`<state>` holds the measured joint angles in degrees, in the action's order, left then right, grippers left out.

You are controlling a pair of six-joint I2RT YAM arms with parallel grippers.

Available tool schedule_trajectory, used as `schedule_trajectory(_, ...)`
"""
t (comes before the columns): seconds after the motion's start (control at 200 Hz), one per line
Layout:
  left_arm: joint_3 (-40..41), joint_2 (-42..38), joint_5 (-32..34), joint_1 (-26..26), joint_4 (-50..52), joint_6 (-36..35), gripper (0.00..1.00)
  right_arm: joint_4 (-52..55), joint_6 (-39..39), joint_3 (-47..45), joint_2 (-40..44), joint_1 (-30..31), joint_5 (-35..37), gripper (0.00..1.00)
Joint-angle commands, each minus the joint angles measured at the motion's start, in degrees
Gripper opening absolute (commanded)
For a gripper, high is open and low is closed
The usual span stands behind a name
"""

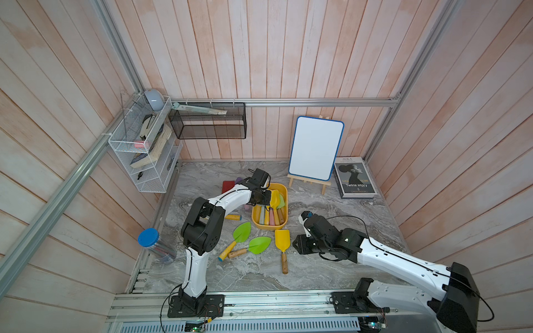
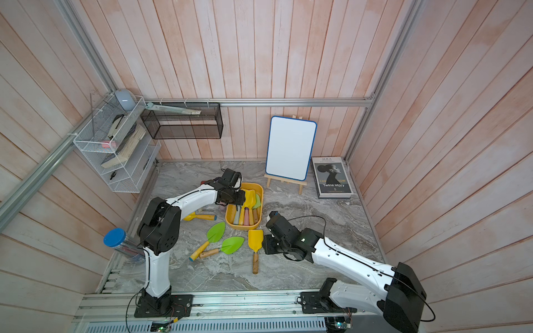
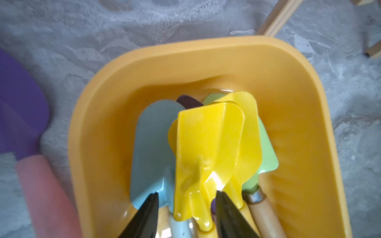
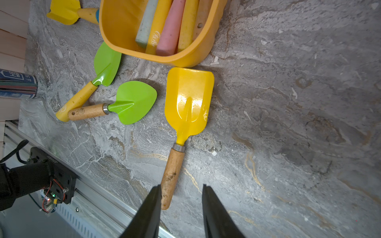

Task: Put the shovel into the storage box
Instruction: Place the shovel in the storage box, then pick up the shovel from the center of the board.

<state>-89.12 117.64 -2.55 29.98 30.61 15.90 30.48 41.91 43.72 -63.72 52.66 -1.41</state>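
Legible writing is limited: the book [image 1: 356, 178] lying flat near the wall, well beyond the right jaws, reads "ALILA" at the top and "Twins story" in white lower down. The label of the blue-lidded clear jar [image 4: 17, 84] shows "HB" and "50". A cursive mark on one yellow handle in the storage box [image 3: 299, 115] cannot be read. The storage box is a smooth, glossy yellow-orange plastic tub with rounded corners and a rolled rim. The left jaws stand open above its interior. The yellow shovel [image 3: 208, 144], a glossy enamelled square-ended scoop with a raised central rib, lies in the box with its neck between them, and a gap shows beside one finger. It rests on top of a blue-grey blade [image 3: 153, 148], a pale green blade [image 3: 268, 156] and a dark purple blade [image 3: 188, 102]. The right jaws are open with nothing gripped, above the grey marble-patterned surface [image 4: 288, 123]. Just ahead of them lies a second yellow shovel [image 4: 188, 99] with a metal ferrule and a scuffed wooden handle. The butt of that handle shows at the edge of the gap. Beyond it lie two green leaf-shaped trowels, one wooden-handled [image 4: 134, 102], one yellow-handled [image 4: 107, 61].
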Motion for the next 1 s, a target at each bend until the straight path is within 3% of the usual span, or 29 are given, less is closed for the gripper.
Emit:
schedule_trajectory(0.0, -3.9, -0.7, 5.1, 0.9, 4.8, 0.1, 0.55, -0.4, 0.1, -1.0, 1.1, -0.4, -0.2, 0.38)
schedule_trajectory(0.15, -5.0, -1.0, 9.4, 1.6, 7.1, 0.9, 0.57, -0.4, 0.2, -1.3, 1.6, -0.3, -0.1, 0.38)
schedule_trajectory(0.31, -1.2, -8.3, 8.6, 2.5, 3.9, 3.2, 0.57, -0.4, 0.7, -2.0, 1.3, -0.4, 0.3, 0.38)
schedule_trajectory(0.5, 6.8, -22.2, 3.3, 4.4, -0.8, 7.5, 0.58, -3.3, 1.4, -3.0, -2.0, -0.6, 0.0, 0.38)
schedule_trajectory(0.765, 23.8, -42.4, -6.0, 5.2, -9.2, 15.5, 0.66, -7.6, 3.2, -3.6, -8.0, -0.8, -4.1, 0.38)
schedule_trajectory(0.995, 31.2, -51.7, -11.5, 5.3, -10.9, 20.7, 0.67, -9.1, 7.9, -3.8, -10.9, 5.3, -3.3, 0.40)
